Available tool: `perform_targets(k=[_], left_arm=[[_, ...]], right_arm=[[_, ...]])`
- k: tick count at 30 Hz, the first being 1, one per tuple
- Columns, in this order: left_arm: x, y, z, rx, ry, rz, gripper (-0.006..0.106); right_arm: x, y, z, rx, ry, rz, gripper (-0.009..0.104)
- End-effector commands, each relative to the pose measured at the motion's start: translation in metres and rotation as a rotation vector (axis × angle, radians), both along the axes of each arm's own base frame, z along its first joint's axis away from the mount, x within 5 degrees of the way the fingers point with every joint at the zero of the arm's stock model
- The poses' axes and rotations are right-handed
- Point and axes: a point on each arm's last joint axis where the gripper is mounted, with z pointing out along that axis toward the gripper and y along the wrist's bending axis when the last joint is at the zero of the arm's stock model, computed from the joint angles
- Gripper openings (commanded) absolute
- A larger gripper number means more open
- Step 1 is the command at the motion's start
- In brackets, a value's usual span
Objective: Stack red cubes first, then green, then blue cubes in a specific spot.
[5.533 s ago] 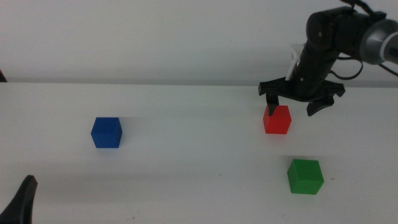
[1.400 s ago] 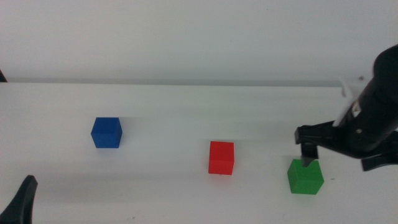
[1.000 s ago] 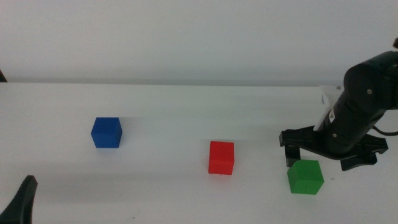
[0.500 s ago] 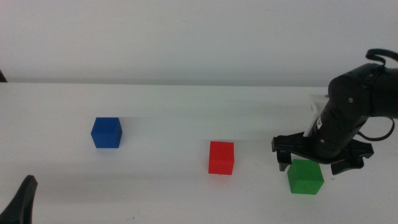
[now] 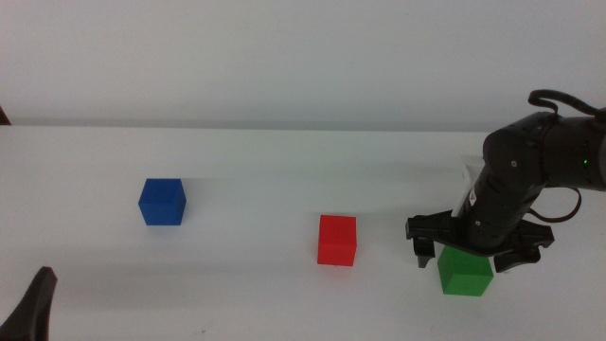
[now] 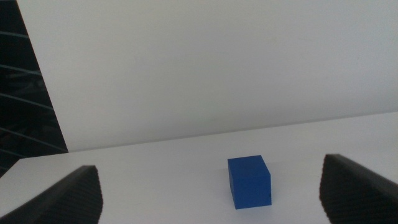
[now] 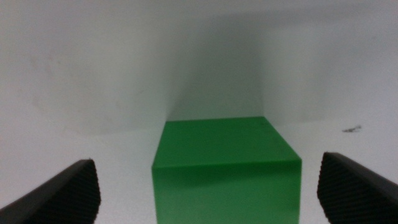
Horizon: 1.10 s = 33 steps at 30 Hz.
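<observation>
Our right gripper (image 5: pixel 471 256) hangs directly over the green cube (image 5: pixel 465 270), its fingers spread wide with one to each side of the cube and, as far as we can see, not touching it; in the right wrist view the cube (image 7: pixel 227 168) sits centred between the two finger tips, which is where we want it for a square pinch on two opposite faces. We judge the fingers low enough to straddle the cube, so closing looks like the next step. The cube rests flat on the white table (image 5: pixel 246 284), near the front on our right side. Just to its left, apart from it, stands the red cube (image 5: pixel 337 240), alone on bare table, which we take to mark the stacking spot. Well apart on the far left sits the blue cube (image 5: pixel 163 202), untouched. Our left gripper (image 5: pixel 33 305) waits at the bottom corner on that side, fingers released and wide, with the blue cube (image 6: pixel 249 182) ahead of it, ready for the last layer
</observation>
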Motion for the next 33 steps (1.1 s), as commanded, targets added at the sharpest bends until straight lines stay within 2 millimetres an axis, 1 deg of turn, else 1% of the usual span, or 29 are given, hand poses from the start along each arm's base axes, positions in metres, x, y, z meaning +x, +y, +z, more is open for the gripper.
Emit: perform_targets(k=[1, 10, 12, 13, 15, 18, 19, 20, 21, 22, 24, 26, 28, 29, 33], left_arm=[[-0.001, 0.000, -0.010, -0.010, -0.015, 0.002, 0.094], [-0.001, 0.000, -0.010, -0.011, -0.015, 0.002, 0.094], [-0.001, 0.000, -0.010, -0.011, -0.015, 0.002, 0.094], [-0.001, 0.000, -0.010, -0.011, -0.015, 0.002, 0.094], [-0.001, 0.000, -0.010, -0.011, -0.015, 0.002, 0.094], [-0.001, 0.000, -0.010, -0.011, -0.015, 0.002, 0.094], [-0.001, 0.000, -0.010, -0.011, -0.015, 0.002, 0.094], [-0.001, 0.000, -0.010, -0.011, -0.015, 0.002, 0.094], [-0.001, 0.000, -0.010, -0.011, -0.015, 0.002, 0.094], [-0.001, 0.000, -0.010, -0.011, -0.015, 0.002, 0.094], [-0.001, 0.000, -0.010, -0.011, -0.015, 0.002, 0.094], [-0.001, 0.000, -0.010, -0.011, -0.015, 0.002, 0.094], [-0.001, 0.000, -0.010, -0.011, -0.015, 0.002, 0.094], [-0.001, 0.000, -0.010, -0.011, -0.015, 0.002, 0.094], [-0.001, 0.000, -0.010, -0.011, -0.015, 0.002, 0.094]], right_arm=[[0.001, -0.002, -0.001, -0.003, -0.005, 0.004, 0.093], [0.003, -0.002, -0.013, -0.014, 0.024, 0.004, 0.093], [0.003, -0.001, -0.014, -0.014, 0.025, 0.004, 0.092], [0.003, -0.001, -0.014, -0.014, 0.025, 0.004, 0.087], [0.003, -0.001, -0.014, -0.014, 0.025, 0.004, 0.075], [0.002, -0.001, -0.013, -0.012, 0.023, -0.013, 0.040], [0.002, 0.000, -0.009, -0.010, 0.017, -0.021, 0.027], [0.001, 0.002, -0.003, -0.012, 0.014, -0.039, 0.017], [0.000, 0.005, 0.007, -0.011, -0.001, -0.054, 0.012], [0.001, 0.009, 0.020, -0.019, -0.024, -0.062, 0.009], [0.003, 0.019, 0.045, -0.024, -0.070, -0.047, 0.012], [0.009, 0.034, 0.072, -0.006, -0.112, -0.026, 0.014], [0.015, 0.049, 0.090, 0.019, -0.132, 0.004, 0.014], [0.020, 0.057, 0.096, 0.029, -0.135, 0.021, 0.014], [0.034, 0.090, 0.099, 0.008, -0.086, 0.087, 0.014]])
